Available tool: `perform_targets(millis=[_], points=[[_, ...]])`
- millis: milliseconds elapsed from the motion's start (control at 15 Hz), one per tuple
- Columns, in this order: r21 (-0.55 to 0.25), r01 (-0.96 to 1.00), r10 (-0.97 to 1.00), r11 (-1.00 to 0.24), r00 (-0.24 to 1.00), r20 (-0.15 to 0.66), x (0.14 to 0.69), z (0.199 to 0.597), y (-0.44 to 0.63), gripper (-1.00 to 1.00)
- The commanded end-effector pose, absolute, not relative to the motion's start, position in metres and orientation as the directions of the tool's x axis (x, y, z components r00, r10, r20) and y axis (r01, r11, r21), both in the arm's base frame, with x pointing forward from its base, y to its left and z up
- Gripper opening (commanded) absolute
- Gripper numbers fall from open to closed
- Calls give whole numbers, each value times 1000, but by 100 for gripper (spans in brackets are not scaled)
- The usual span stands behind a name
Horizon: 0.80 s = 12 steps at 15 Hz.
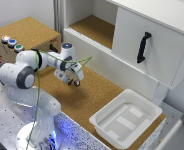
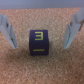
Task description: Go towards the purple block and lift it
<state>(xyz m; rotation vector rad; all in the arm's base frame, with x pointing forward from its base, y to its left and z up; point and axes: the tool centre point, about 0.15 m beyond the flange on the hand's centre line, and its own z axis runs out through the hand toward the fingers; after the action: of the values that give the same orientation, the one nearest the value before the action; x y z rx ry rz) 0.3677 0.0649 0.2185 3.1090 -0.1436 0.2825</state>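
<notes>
Cork-topped bench [image 1: 94,97] runs across the scene; white tray [image 1: 126,118] sits on it toward the exterior view's right, near the bench edge; small purple block [image 2: 41,43] rests flat on the cork, yellow markings showing; wooden box [image 1: 27,34] with coloured buttons stands at the far left.

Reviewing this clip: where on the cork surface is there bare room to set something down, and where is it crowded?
Bare cork lies between the claw and the white plastic tray, and along the white cabinet. It is crowded under the claw, whose open fingers flank the small dark purple block, and on the box with round coloured buttons.
</notes>
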Motion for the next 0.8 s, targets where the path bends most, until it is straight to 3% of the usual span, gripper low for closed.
perform_targets(millis=[0, 733], points=[[-26, -75, -77, -997, 993, 90, 401, 195, 59, -100], [15, -127, -125, -992, 985, 117, 388, 224, 71, -100]])
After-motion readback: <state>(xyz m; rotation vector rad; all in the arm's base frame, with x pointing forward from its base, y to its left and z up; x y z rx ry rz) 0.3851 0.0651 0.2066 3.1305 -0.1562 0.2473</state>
